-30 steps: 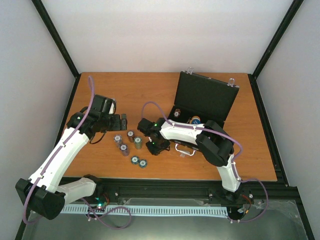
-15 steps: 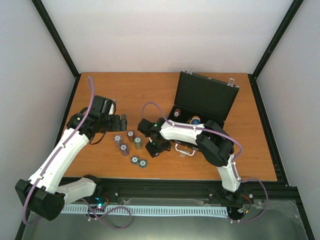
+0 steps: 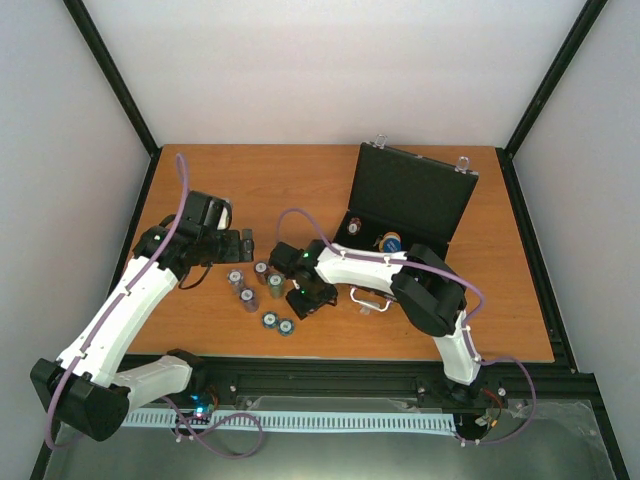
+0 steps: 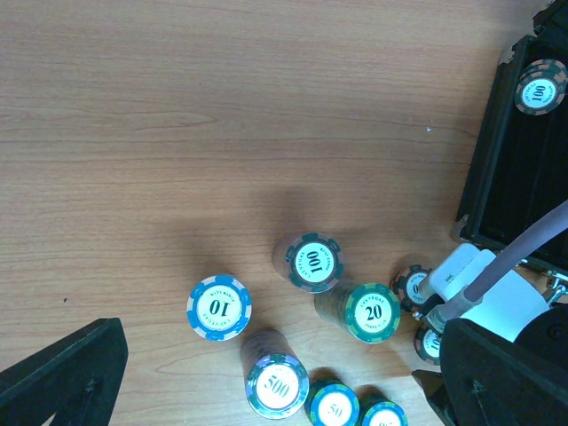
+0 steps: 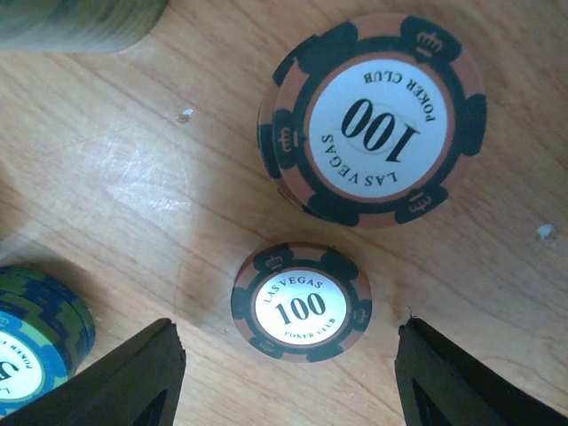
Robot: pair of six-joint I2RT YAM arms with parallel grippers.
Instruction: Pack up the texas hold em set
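Surface: plain wood, whole set sitting on it.
Case: open, lid standing up.
Left pincer: well left of case, jaws wide apart, nothing in them.
Right pincer: just left of case's front corner, jaws spread, gripping nothing.
Chip stacks: loose cluster left of case, between both pincers.
100 stack: just past right pincer's tips.
Single 100 chip: flat on surface between right pincer's fingers, touching neither.
Couple chips already inside case.
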